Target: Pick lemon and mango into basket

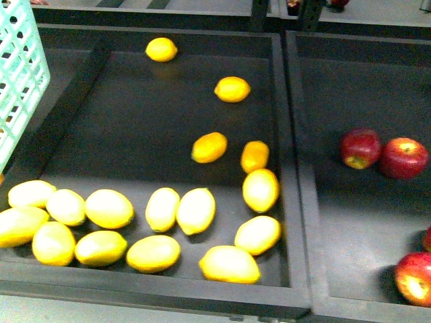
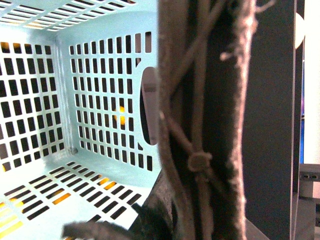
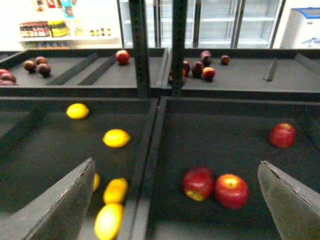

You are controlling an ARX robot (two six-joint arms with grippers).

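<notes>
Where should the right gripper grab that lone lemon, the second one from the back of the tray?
Grip the lemon across its narrow middle, coming straight down from above. It lies flat, long axis roughly left to right, with bare tray all round, so the open right gripper should close front to back without bumping neighbours.

A grocery shop: black display trays (image 1: 135, 121) of loose fruit (image 1: 361, 148), with glass-door fridges (image 3: 225, 20) and shelved bottles (image 3: 42, 29) behind.

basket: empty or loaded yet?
Empty where visible: in the left wrist view the basket floor and walls are bare; yellow shows only through the slots. Its near part is hidden.
</notes>
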